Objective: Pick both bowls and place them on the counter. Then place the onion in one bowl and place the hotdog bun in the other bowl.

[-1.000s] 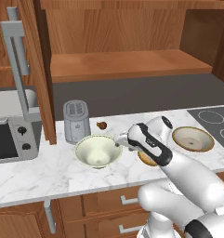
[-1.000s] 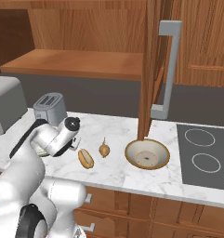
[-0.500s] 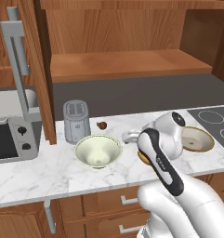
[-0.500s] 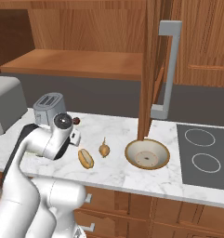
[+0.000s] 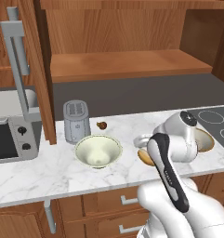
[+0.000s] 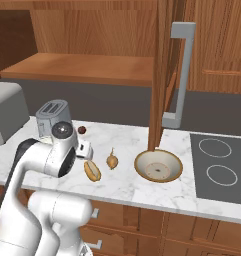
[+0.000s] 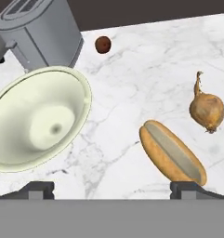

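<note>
The cream-white bowl (image 5: 98, 151) (image 7: 36, 118) stands upright and empty on the counter (image 5: 39, 172) (image 7: 132, 69). The tan-brown bowl (image 6: 158, 165) sits further right by the cooktop, also empty. Between the bowls lie the hotdog bun (image 6: 92, 171) (image 7: 172, 152) and, just past it, the onion (image 6: 112, 160) (image 7: 207, 110). My gripper (image 7: 114, 190) (image 6: 85, 150) hangs open over the marble between the cream bowl and the bun, holding nothing. In the left base view my arm covers the onion and part of the tan bowl (image 5: 205, 139).
A grey toaster (image 5: 76, 121) (image 7: 39, 28) stands behind the cream bowl, with a small dark reddish lump (image 5: 102, 124) (image 7: 102, 44) beside it. A microwave (image 5: 6, 139) is at the left and a cooktop (image 6: 219, 160) at the right. An open cabinet door (image 6: 167, 75) hangs over the tan bowl.
My hand has swung right, from the cream bowl's rim toward the bun. The gripper stayed open and the bowls, bun and onion have not moved.
</note>
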Robot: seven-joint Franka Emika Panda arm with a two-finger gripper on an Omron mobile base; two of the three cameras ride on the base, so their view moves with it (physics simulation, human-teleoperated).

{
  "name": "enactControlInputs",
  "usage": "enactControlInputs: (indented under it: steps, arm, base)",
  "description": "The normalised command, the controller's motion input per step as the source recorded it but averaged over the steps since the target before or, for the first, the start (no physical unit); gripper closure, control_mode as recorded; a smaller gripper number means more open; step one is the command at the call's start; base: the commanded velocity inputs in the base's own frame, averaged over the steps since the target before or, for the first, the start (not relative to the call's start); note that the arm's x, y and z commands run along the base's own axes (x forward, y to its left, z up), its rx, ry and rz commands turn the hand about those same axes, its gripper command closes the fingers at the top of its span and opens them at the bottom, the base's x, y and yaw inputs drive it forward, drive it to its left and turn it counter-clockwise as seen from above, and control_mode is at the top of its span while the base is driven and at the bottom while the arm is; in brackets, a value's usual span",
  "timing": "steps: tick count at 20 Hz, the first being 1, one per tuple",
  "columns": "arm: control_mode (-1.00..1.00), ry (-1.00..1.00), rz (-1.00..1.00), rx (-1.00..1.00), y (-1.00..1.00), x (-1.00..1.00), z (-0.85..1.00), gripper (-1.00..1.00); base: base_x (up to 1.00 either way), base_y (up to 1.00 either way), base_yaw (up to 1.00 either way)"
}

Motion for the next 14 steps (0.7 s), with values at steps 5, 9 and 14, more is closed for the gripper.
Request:
enactControlInputs:
  steps: [5, 9, 14]
  arm:
    - [-1.00, 0.19, 0.00, -0.17, -0.45, -0.14, 0.10, -1.00]
    - [-1.00, 0.23, 0.00, -0.14, -0.33, 0.00, -0.02, -1.00]
    - [-1.00, 0.14, 0.01, -0.10, -0.15, 0.00, -0.49, -1.00]
  base:
    - [0.00, 0.00, 0.00]
    - [0.00, 0.00, 0.00]
    - [0.00, 0.00, 0.00]
